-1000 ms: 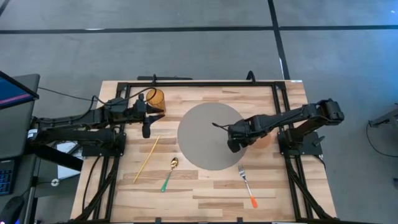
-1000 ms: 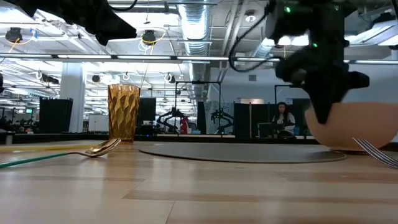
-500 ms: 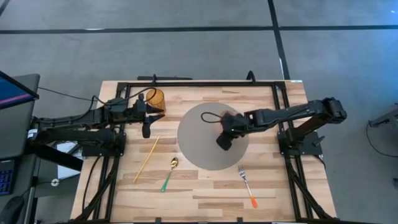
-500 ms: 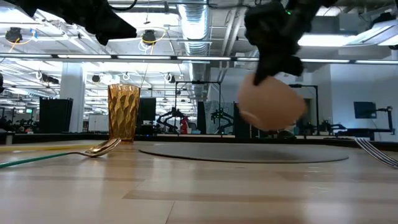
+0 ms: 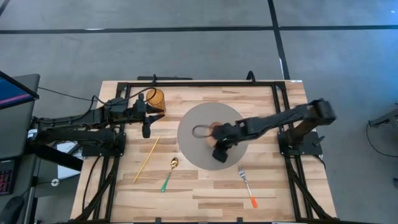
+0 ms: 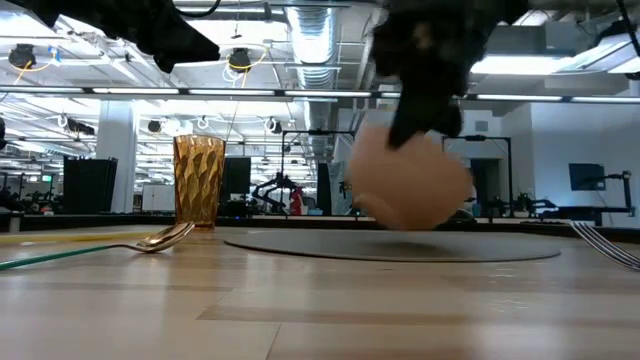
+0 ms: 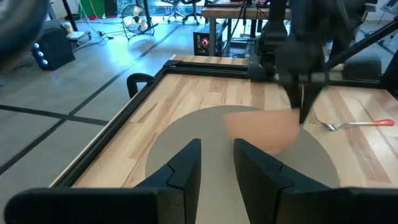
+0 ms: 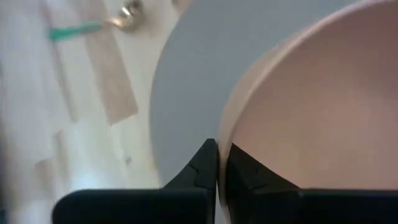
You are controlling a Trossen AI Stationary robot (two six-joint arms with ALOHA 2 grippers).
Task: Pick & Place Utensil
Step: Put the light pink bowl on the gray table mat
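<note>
A peach bowl (image 5: 215,130) hangs over the round grey mat (image 5: 193,149), held by my right gripper (image 5: 218,140), which is shut on it. In the low view the bowl (image 6: 408,188) is tilted, a little above the mat (image 6: 300,244). A gold spoon with a green handle (image 5: 169,174), a fork with an orange handle (image 5: 247,185) and yellow chopsticks (image 5: 147,158) lie flat on the wood. My left gripper (image 5: 147,132) waits open beside the amber glass (image 5: 155,98). My right gripper has the bowl by its rim (image 8: 225,140), one finger inside the bowl and one outside. The fingers come down at a slant from the table's right. The bowl hangs tilted below them, lifted clear of the mat.
The amber glass (image 6: 199,182) stands at the far left of the table. The spoon (image 6: 150,241) and fork (image 6: 605,245) lie near the table's near edge, either side of the mat. A black frame (image 5: 205,81) runs round the table's far and side edges.
My right gripper has carried the bowl from the mat's right edge toward the table's left, over the mat's middle. The bowl rose off the surface, tipped, and now hangs lower above the mat.
</note>
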